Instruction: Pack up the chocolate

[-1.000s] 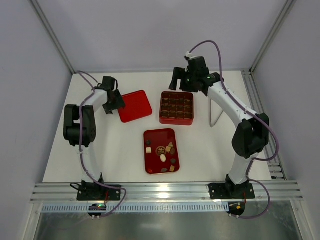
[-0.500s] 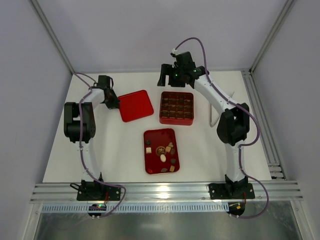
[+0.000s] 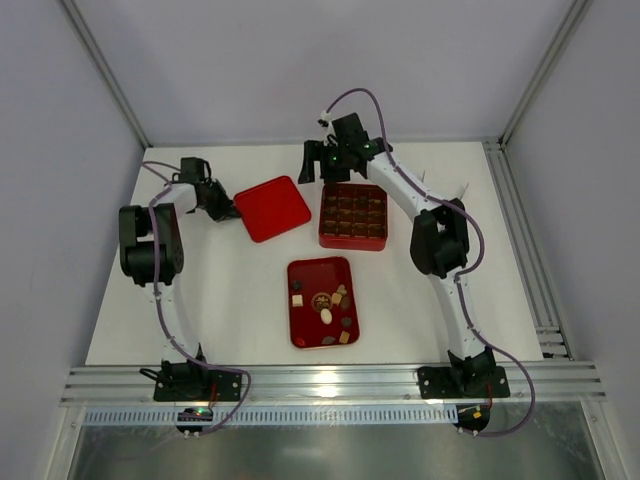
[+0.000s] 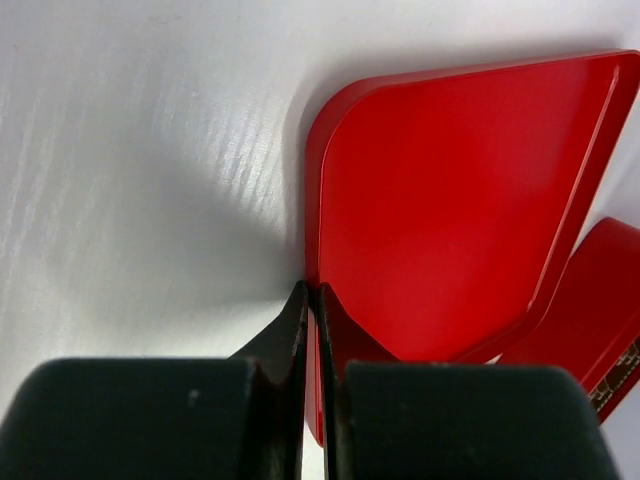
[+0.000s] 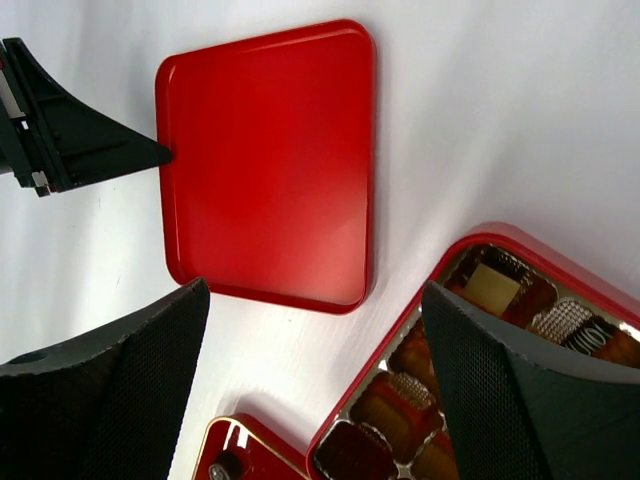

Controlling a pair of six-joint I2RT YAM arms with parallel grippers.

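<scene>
Left of the red box [image 3: 353,243], the left gripper [image 4: 310,300] has just closed, pinching the rim of the flat red lid [image 3: 272,208]. The right gripper [image 3: 318,170] has swung to the box's far-left corner, fingers wide apart. Some chocolate [image 3: 325,305] still lies in the tray [image 3: 295,268] on the box's near side, but the box already holds chocolates.

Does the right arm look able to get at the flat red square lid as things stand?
Probably yes: the right tool hangs open close to the flat red square lid, whose top is bare; only the left tool, pinching one edge, is near.
</scene>
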